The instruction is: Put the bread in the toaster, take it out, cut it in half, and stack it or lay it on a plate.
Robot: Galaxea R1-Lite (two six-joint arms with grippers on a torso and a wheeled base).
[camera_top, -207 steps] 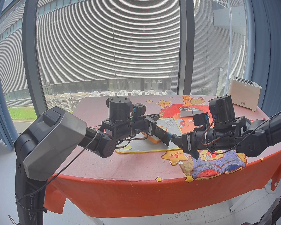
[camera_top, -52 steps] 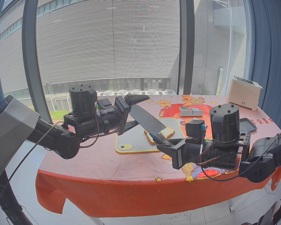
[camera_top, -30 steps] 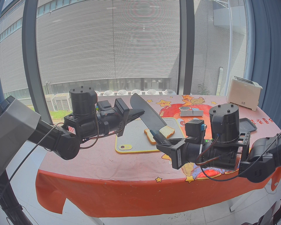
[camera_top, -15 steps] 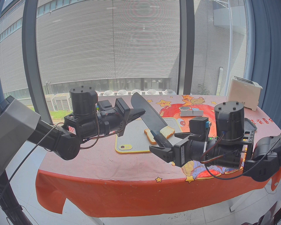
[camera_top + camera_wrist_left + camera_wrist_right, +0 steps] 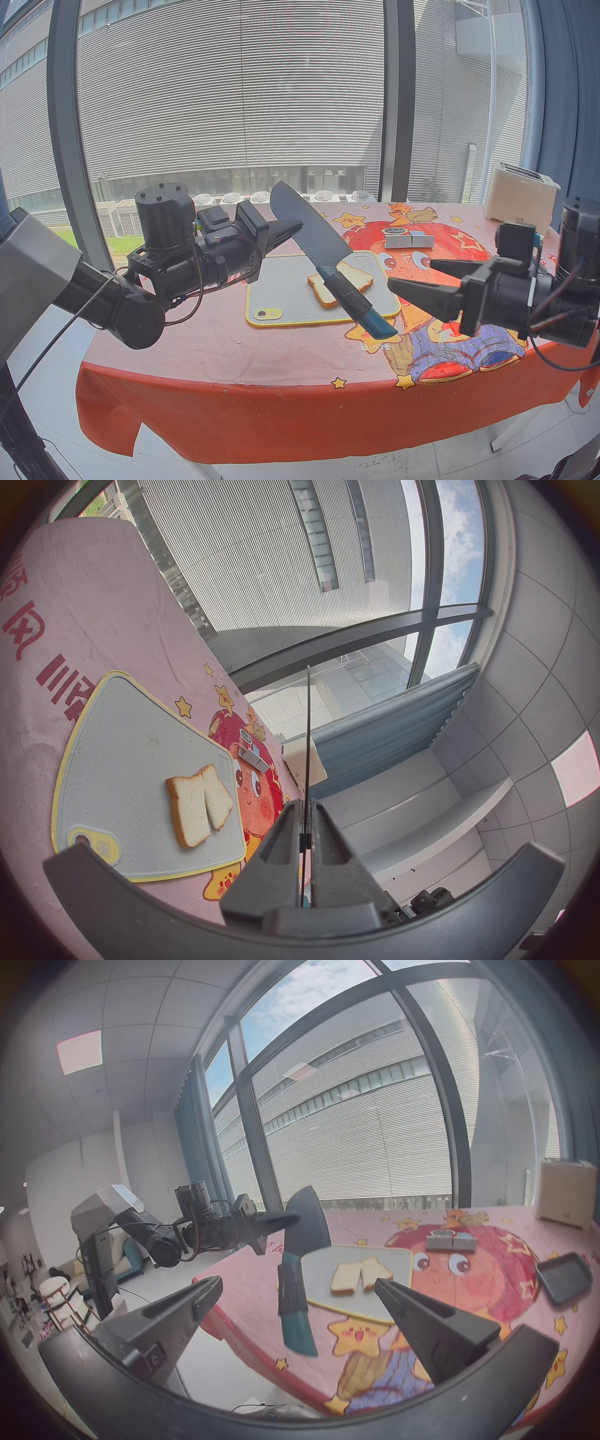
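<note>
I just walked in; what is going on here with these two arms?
The left gripper is shut on the blade of a black knife with a teal handle, held up in the air. The right gripper is open and holds nothing. The white bread slice lies cut in two halves on the grey, yellow-rimmed cutting board.

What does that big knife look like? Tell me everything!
The knife has a wide dark blade and a dark handle with a teal end. The left gripper pinches the blade near its tip, so the knife hangs tilted above the table, handle down and free. The open right gripper is apart from it.
</note>
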